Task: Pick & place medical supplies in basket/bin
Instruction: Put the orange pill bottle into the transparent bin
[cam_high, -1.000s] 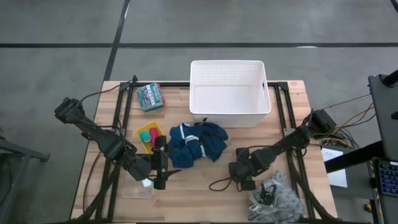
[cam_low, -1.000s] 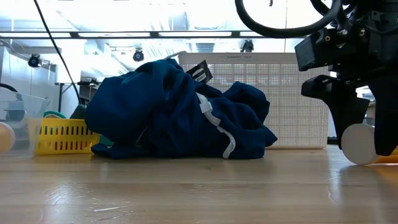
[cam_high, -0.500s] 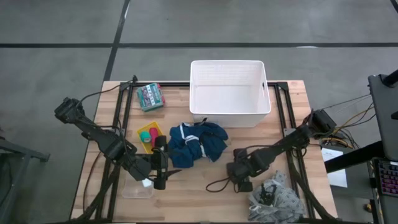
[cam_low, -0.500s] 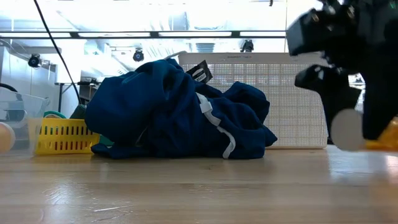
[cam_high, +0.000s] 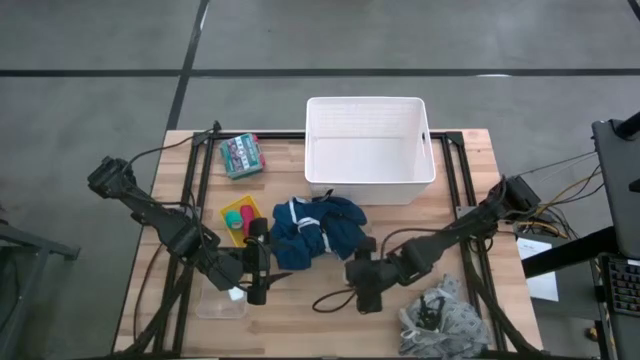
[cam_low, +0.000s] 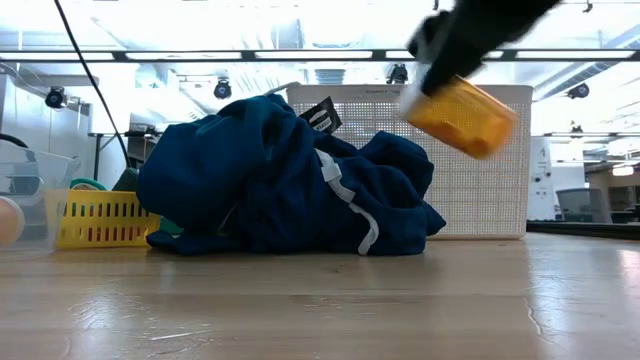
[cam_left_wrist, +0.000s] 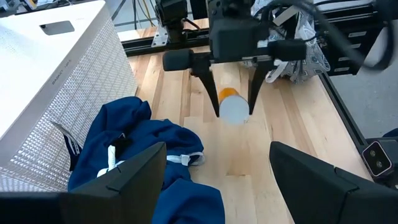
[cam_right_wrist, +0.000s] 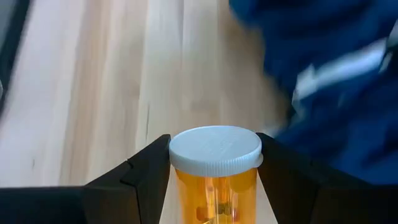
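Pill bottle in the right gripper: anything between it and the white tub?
The right gripper holds the orange pill bottle clear of the table. The dark blue garment lies heaped beside it, toward the white tub, partly on a straight path. It sits low, so a lifted carry probably clears it. The tub's top is open; nothing else visible intervenes.

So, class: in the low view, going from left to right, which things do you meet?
Clear plastic box → yellow tray → dark blue garment → orange pill bottle, in the air and tilted, in front of the white slotted tub.
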